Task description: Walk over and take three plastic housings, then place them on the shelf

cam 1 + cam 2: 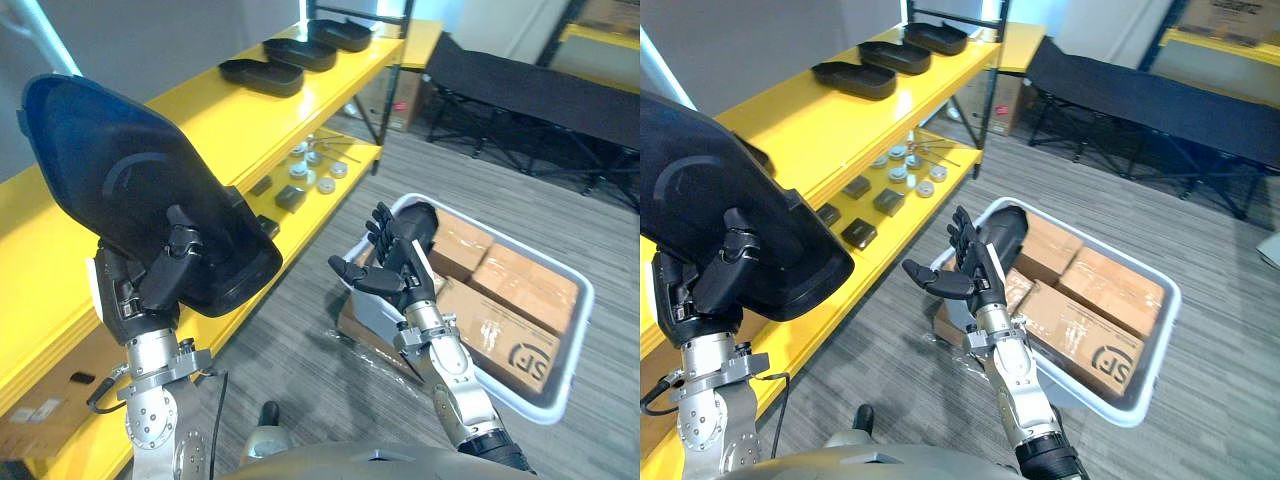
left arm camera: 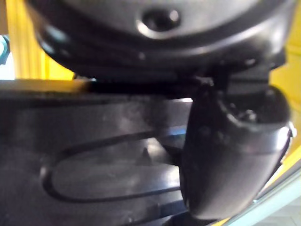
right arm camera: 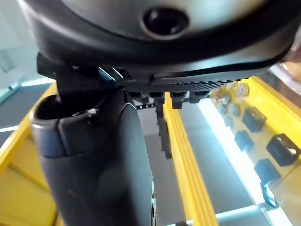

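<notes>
From the head camera I see my left hand (image 1: 165,270) at 8 o'clock, fingers and thumb curled round the lower edge of a black housing (image 1: 120,180). The housing is lifted clear and tilted, its hollow side facing me, at 9 o'clock. It hangs in front of the yellow shelf (image 1: 200,110), overlapping the top board's front edge from where I look; I cannot tell whether it touches the board. In the left wrist view the thumb lies flat against the housing's dark moulded face. On the same top board, at 12 o'clock, a row of housings (image 1: 300,53) lies side by side, three of them, hollow side up and close together. On the lower board, nearer the middle of my view, sit small black blocks (image 1: 290,197) and, just beyond them, a cluster of silver discs (image 1: 310,165). My right hand (image 1: 395,265) is just off centre at 4 o'clock, released, fingers straight and spread, thumb out to the side, holding nothing. It hovers in front of the near corner of a grey bin (image 1: 575,330) on the floor at 4 o'clock. The bin holds cardboard boxes (image 1: 500,310) packed side by side, and a dark piece (image 1: 420,218) sits in its far corner, just behind my fingertips. At 2 o'clock, well apart, stands a black cot (image 1: 540,85).
</notes>
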